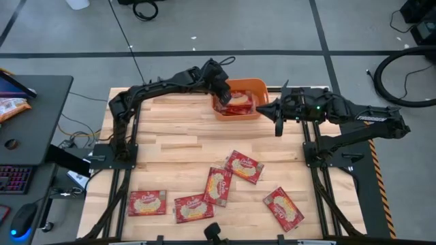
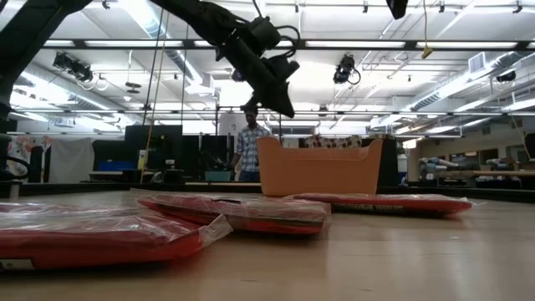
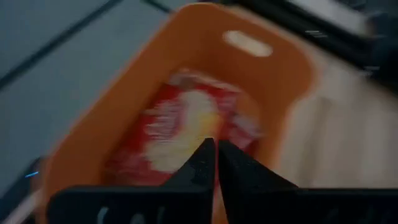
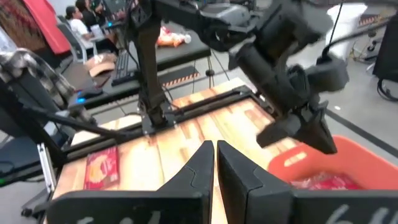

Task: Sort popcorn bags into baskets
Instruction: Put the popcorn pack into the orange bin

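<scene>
The orange basket stands at the table's far edge with red popcorn bags lying inside it. My left gripper hovers over the basket's left part, shut and empty; its wrist view looks down on a red packet in the basket. In the low view it hangs above the basket's rim. My right gripper is shut and empty, just right of the basket and above the table. Several more popcorn bags lie flat on the near half of the table.
Loose bags lie at the near left, near middle, centre and near right. A dark side table to the left carries an orange-and-white snack packet. A person stands in the room beyond the table.
</scene>
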You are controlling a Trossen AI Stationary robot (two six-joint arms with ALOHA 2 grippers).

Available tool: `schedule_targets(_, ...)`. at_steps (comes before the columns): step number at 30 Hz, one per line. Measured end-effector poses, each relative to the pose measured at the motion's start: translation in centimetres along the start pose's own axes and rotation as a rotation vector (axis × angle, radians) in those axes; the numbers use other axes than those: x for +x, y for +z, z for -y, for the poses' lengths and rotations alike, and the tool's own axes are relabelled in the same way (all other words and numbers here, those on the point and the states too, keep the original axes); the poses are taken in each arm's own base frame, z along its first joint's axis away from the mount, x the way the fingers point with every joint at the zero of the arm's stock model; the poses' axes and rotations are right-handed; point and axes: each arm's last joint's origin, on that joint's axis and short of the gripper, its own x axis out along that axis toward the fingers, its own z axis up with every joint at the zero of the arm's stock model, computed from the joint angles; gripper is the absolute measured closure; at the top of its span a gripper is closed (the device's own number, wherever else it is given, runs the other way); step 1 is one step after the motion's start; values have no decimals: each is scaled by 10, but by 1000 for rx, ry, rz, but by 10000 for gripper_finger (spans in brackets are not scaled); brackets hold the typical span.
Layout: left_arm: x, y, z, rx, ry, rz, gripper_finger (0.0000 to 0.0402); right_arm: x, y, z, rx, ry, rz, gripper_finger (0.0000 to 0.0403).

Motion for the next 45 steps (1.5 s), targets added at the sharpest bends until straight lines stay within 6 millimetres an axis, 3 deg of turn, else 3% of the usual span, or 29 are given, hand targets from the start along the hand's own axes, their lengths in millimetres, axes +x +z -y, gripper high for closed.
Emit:
schedule_targets(6,-13,1,24,21,-277,-35,358,0,-2,1,-5,-8,-25,379)
schedule_targets(10,-24,-4,52,55,-439,-85,356,0,-4,2,-17,-15,-43,379)
schedule_targets(15,-34,-20,92,103,-520,-204,355,0,-6,2,-37,-21,-63,379)
schedule_targets(25,-61,-83,166,216,-537,-629,354,0,-7,3,-70,-22,-69,379)
schedule_targets(36,-100,-139,233,433,-507,-838,355,0,-8,0,-61,92,-98,379)
schedule_targets(45,-125,-178,258,500,-473,-958,381,-5,-8,-6,-98,95,-86,392)
